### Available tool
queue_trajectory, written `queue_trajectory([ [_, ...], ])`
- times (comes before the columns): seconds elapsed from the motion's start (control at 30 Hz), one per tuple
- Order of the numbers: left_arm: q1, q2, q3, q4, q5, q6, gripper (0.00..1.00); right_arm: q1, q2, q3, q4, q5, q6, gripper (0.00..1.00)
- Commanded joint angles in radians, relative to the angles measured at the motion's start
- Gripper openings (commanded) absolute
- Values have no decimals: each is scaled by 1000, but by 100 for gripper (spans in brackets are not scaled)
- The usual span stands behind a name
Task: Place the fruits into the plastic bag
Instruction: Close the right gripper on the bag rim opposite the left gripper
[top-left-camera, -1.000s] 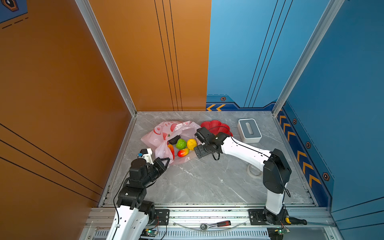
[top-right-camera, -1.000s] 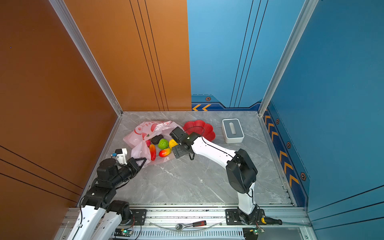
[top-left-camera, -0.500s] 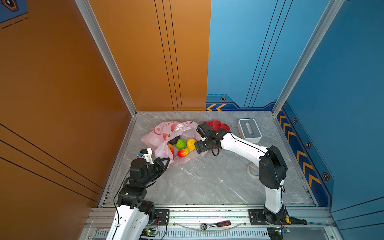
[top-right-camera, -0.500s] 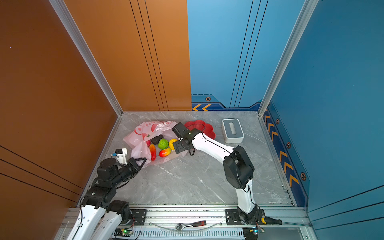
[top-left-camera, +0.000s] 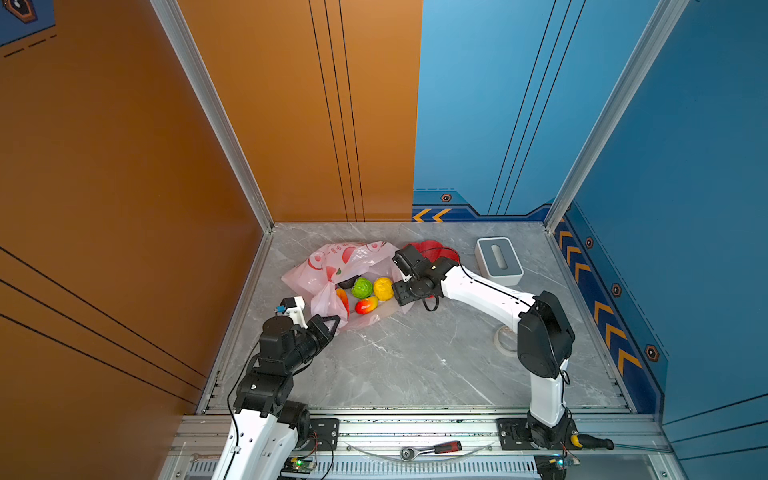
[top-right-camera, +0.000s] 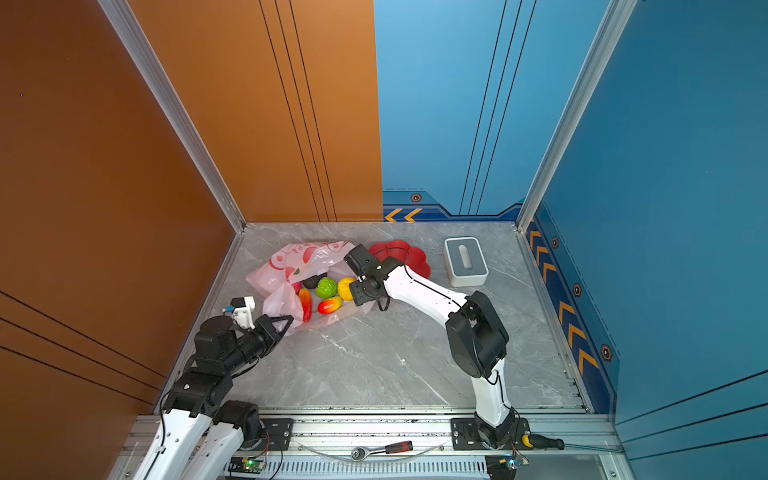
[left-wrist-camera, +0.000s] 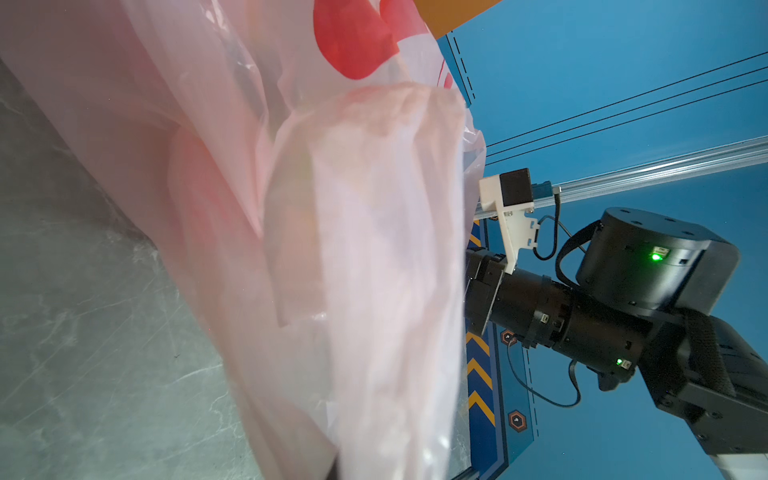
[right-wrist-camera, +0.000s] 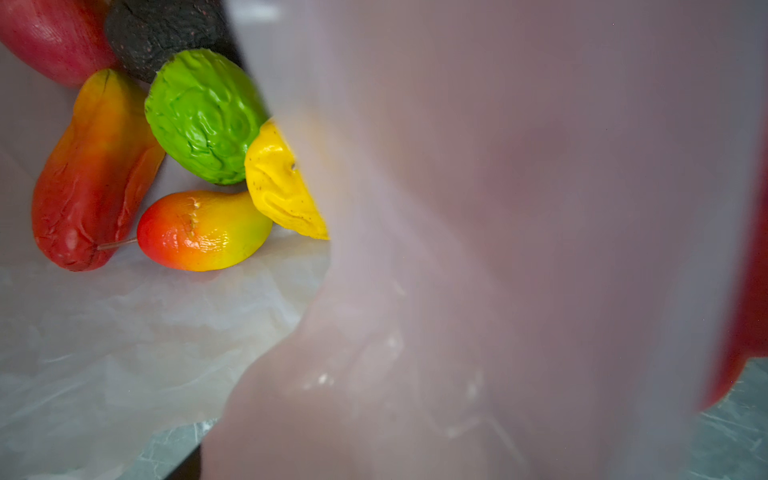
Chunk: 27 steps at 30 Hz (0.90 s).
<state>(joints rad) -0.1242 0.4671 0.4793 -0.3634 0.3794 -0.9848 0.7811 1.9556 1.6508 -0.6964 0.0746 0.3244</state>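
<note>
The pale pink plastic bag (top-left-camera: 332, 262) lies open on the grey floor. Inside its mouth sit several fruits: a green round one (top-left-camera: 362, 287), a yellow lemon (top-left-camera: 383, 288), a small mango (top-left-camera: 366, 305), a long red-orange mango (top-left-camera: 343, 300) and a dark avocado (top-left-camera: 347, 283). A red apple (right-wrist-camera: 50, 37) shows in the right wrist view. My left gripper (top-left-camera: 330, 322) is shut on the bag's near edge. My right gripper (top-left-camera: 398, 291) is at the bag's right rim beside the lemon. Bag film (right-wrist-camera: 519, 249) covers its jaws.
A red scalloped dish (top-left-camera: 432, 249) lies just behind the right gripper. A white-grey tissue box (top-left-camera: 498, 261) stands at the back right. A ring of tape (top-left-camera: 500, 334) lies by the right arm's elbow. A ratchet tool (top-left-camera: 432, 449) rests on the front rail.
The right gripper has stayed at the bag's right rim beside the lemon, its jaws starting to close. The left gripper has kept its hold on the bag.
</note>
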Motion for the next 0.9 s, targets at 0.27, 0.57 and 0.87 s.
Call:
queue_trajectory([
  [0.27, 12, 3, 29, -3, 14, 25, 0, -5, -33, -24, 5, -14, 19, 45],
  [0.57, 12, 4, 27, 0, 14, 23, 0, 0, -89, -79, 27, -10, 38, 26],
  [0.87, 12, -9, 25, -14, 12, 27, 0, 0, -127, -84, 34, -7, 44, 0],
])
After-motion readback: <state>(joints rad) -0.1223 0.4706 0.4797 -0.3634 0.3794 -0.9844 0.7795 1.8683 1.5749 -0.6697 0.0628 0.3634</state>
